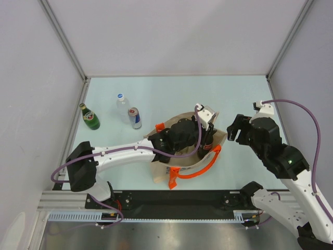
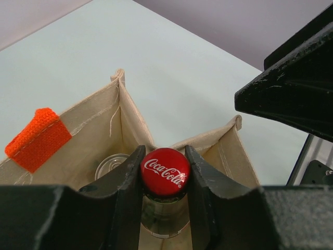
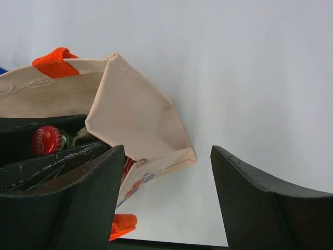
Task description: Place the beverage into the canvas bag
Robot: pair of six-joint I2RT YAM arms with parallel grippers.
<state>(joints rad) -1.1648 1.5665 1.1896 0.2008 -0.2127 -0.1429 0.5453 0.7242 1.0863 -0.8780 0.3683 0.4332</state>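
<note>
The Coca-Cola bottle (image 2: 165, 171) stands upright inside the canvas bag (image 2: 99, 122). The left end effector (image 2: 164, 152) grips it just under the red cap, jaws narrow. Whether its base touches the bag's floor is hidden, and a release from height could tip it onto the can (image 2: 110, 164) close at its 9 o'clock. The walls are soft, so a withdrawing finger might snag the cloth or the orange handle (image 2: 37, 138) and drag the bag. At the bag's 3 o'clock over the tabletop (image 1: 171, 94), the right end effector (image 1: 235, 130) hovers wide and empty, bracing nothing.
</note>
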